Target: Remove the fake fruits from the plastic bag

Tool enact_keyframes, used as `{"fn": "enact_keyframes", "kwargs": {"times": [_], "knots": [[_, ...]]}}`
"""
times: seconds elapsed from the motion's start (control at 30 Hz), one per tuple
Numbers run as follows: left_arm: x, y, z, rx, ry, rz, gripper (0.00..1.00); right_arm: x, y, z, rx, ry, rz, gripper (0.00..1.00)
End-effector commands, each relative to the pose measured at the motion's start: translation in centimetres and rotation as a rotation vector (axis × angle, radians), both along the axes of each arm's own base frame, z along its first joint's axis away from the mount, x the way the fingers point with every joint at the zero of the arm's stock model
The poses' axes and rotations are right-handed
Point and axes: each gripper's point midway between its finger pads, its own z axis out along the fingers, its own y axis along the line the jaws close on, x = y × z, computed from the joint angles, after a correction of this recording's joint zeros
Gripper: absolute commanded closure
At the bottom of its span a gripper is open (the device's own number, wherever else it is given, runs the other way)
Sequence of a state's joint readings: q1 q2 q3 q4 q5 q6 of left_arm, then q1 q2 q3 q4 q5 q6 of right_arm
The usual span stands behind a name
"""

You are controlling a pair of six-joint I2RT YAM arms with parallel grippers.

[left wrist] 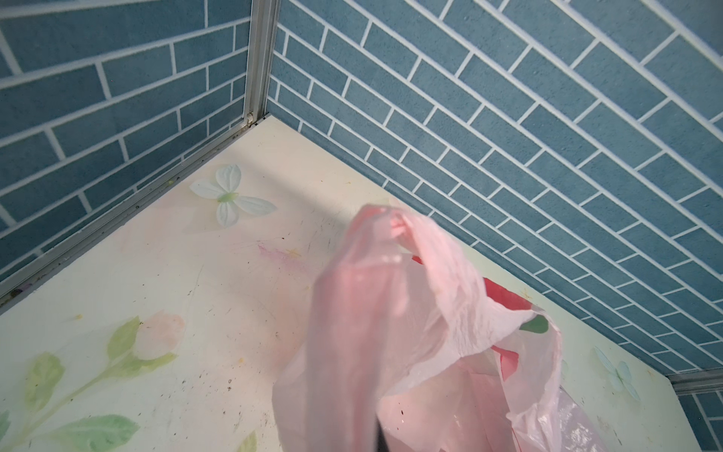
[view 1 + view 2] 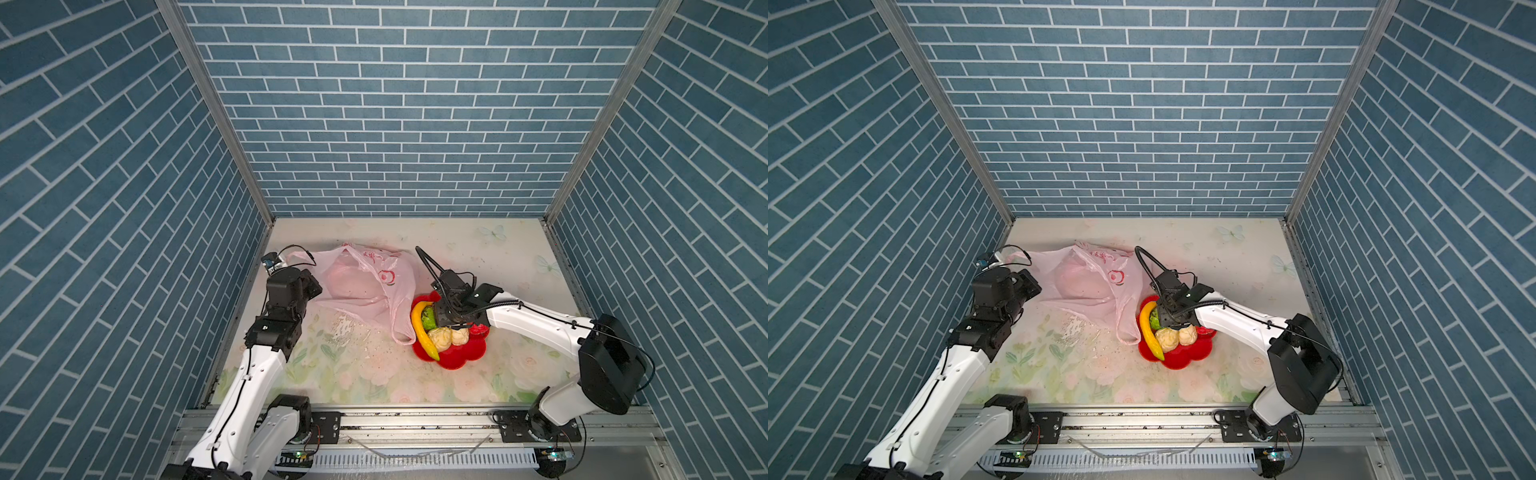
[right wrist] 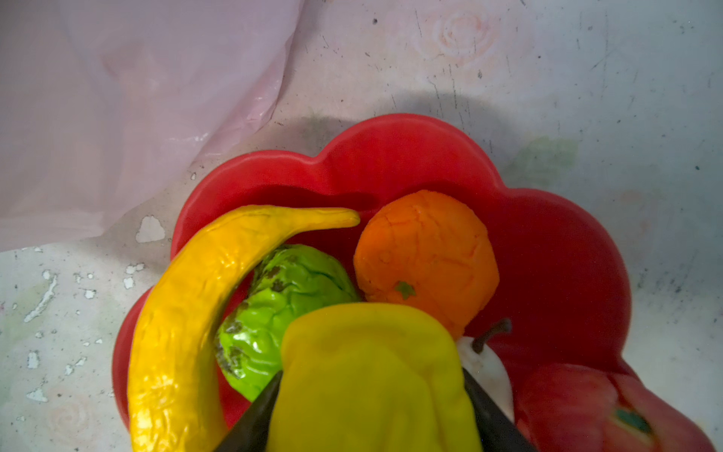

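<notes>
The fake fruits are nearly all sitting in the red bowl. The banana is leaning along the bowl's edge. The green fruit and the orange fruit are lying next to it. The red fruit is resting at the bowl's side, and two bumpy cream fruits are sitting together near the front.

The yellow fruit is hanging just above the others. The right gripper is holding it, with a dark finger pressing on each side. It looks like this one is about to go down into the bowl.

The plastic bag is lying on the table, just beside the bowl, and it is looking soft and saggy. The left gripper is pinching the bag's edge tight and lifting that side up.

So the job is looking almost done. I cannot tell if anything is hiding inside the bag, because the pink plastic is cloudy.
</notes>
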State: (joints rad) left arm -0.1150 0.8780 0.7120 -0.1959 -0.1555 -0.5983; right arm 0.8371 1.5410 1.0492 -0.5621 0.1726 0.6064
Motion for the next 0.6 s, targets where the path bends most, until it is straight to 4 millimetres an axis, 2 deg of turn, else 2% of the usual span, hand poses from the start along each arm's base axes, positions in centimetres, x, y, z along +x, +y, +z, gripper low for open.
{"fn": "enact_keyframes", "kwargs": {"times": [0.0,0.57], "knots": [[-0.05,0.13,0.19,-0.006,-0.016,0.003,0.95,-0.37,-0.99,-1.36,-0.027,0.028,-0.047,0.34],[0.12,-0.03,0.22,-0.011,-0.020,-0.004,0.94,-0.41,-1.68,-0.87,-0.046,0.014,-0.062,0.30]]}}
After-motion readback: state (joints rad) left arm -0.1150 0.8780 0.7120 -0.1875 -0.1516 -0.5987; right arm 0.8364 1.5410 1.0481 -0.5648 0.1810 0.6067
